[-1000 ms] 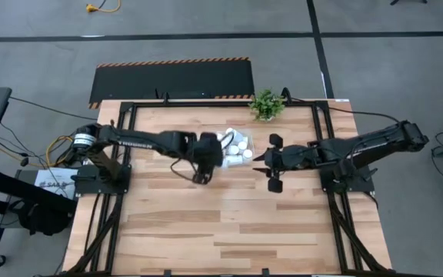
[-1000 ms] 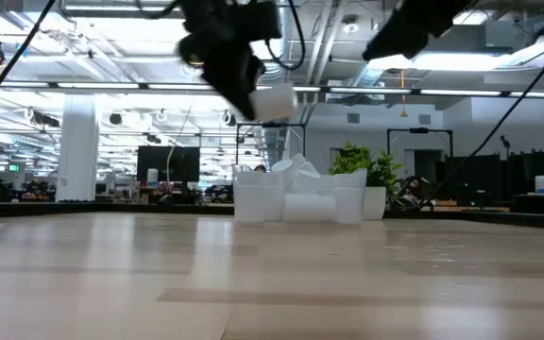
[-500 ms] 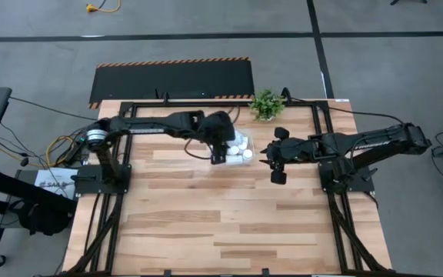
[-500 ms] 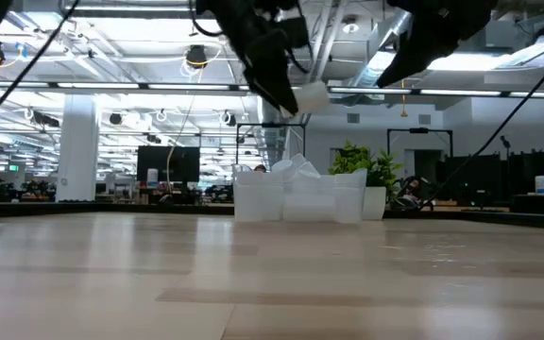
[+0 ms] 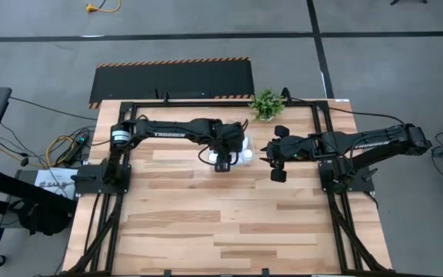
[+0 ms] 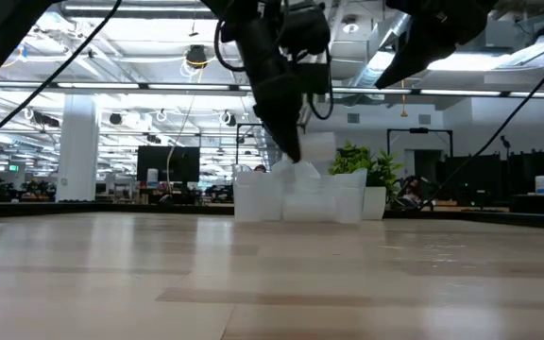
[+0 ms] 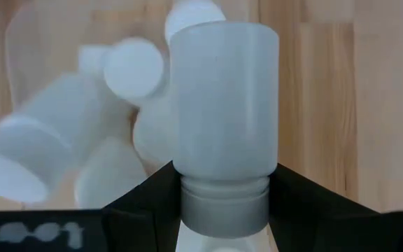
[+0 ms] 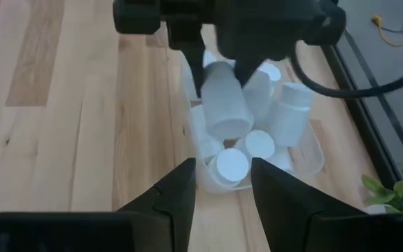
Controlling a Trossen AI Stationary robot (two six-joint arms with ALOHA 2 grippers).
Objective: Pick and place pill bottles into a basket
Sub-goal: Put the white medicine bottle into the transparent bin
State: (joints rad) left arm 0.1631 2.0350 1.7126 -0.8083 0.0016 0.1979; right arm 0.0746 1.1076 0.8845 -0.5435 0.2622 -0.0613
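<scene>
Left end effector clamps one smooth white cylindrical pill bottle above the clear basket, over its pile; right end effector part open and empty beside basket, bare wood surface around.

Past the right gripper, whose two dark fingers hold nothing, the wooden surface carries the clear basket piled with white pill bottles, several showing round caps. The left gripper hangs over the pile from the far side, its jaws clamped on one pill bottle tilted above the others. Green leaves show just beside the basket.
</scene>
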